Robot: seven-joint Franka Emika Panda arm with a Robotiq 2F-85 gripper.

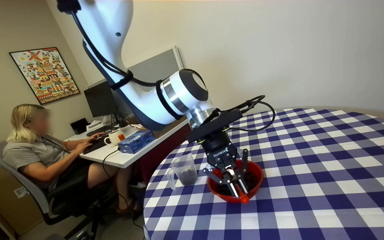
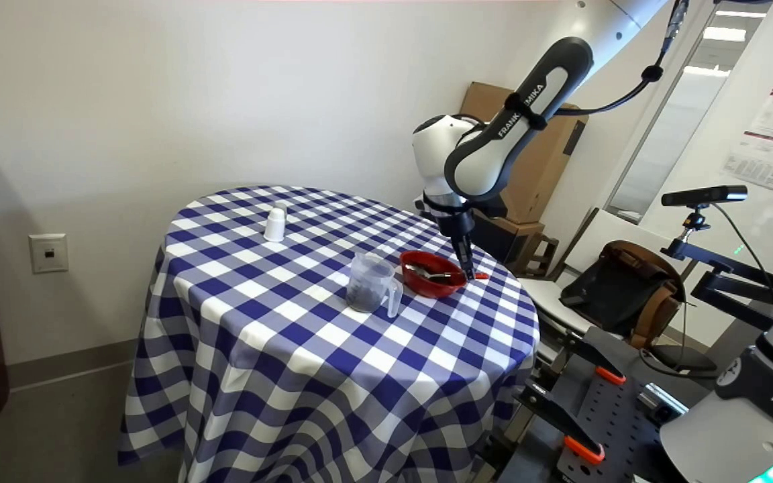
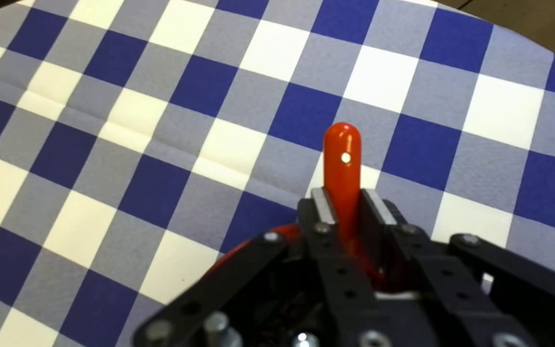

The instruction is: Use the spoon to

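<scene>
Between the fingers of the pincer (image 3: 349, 207), which clamp it, sits the red handle of the spoon (image 3: 342, 176); in an exterior view its silver head shows within the rim of the red bowl (image 2: 430, 289). Just left of that, a clear jug (image 2: 368, 285) stands on the checked counter (image 2: 319, 268).

spoon (image 3: 343, 183) | red handle, silver head | head inside red bowl (image 2: 430, 290), handle end beyond rim | gripped between fingers (image 3: 323, 206)

Bowl (image 2: 427, 288) on table (image 1: 312, 186), spoon (image 3: 343, 178) across bowl, jug (image 2: 368, 287) left of bowl in both exterior views
</scene>
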